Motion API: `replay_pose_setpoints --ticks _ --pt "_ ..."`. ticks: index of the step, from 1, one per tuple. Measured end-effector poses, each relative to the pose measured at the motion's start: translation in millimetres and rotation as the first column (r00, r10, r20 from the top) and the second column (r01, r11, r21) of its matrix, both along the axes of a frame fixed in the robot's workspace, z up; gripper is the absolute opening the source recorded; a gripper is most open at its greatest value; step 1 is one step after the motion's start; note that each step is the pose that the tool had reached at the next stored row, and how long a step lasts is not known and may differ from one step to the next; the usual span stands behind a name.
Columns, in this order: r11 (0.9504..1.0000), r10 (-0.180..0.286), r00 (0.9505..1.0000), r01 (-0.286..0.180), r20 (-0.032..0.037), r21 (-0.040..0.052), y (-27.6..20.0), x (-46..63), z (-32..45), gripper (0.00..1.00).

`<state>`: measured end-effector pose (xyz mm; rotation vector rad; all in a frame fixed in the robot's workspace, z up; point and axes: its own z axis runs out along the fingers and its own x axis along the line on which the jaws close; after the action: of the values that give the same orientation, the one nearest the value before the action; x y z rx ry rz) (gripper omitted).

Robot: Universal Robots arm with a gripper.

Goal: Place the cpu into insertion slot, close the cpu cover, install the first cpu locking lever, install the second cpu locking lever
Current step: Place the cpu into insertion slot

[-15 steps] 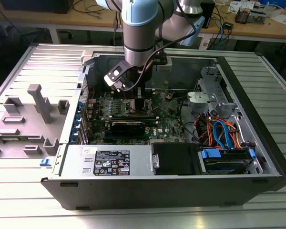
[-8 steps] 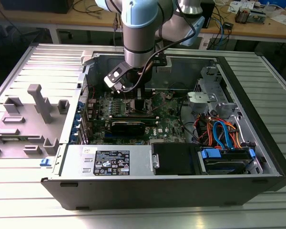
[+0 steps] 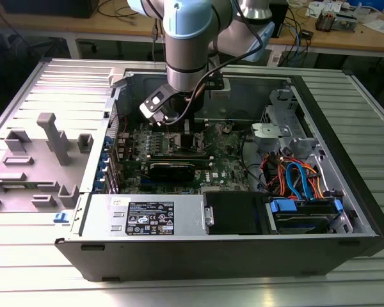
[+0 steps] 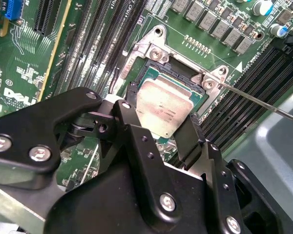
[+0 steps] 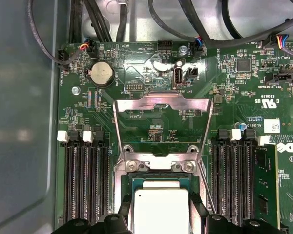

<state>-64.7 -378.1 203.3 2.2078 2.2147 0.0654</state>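
Two fingers of gripper clamp cpu by opp. edges, chip approx. level right over slot, which lies straight below gripper, w/ cover flipped open.

The computer case lies open on the worktop, with a fixture plate just beside it on the exterior view's left. Inside, the motherboard lies on the case floor, the power supply nearer the camera, the drive bay toward the exterior view's right. On the board, the cpu sits between the fingers, over the insertion slot. The cpu cover lies swung back behind the slot, memory slots flank the slot on both sides, and a coin cell lies beyond the cover.
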Motion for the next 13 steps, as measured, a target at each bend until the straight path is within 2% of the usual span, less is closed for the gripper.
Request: replay_pose_setpoints --ticks 5,13 --pt "1.0000 0.000 0.9999 0.000 -0.0134 0.0002 0.0 1.6 -0.1 0.55" --pt "1.0000 -0.004 0.9999 0.004 -0.0160 -0.0031 0.1 2.2 -2.9 0.55"
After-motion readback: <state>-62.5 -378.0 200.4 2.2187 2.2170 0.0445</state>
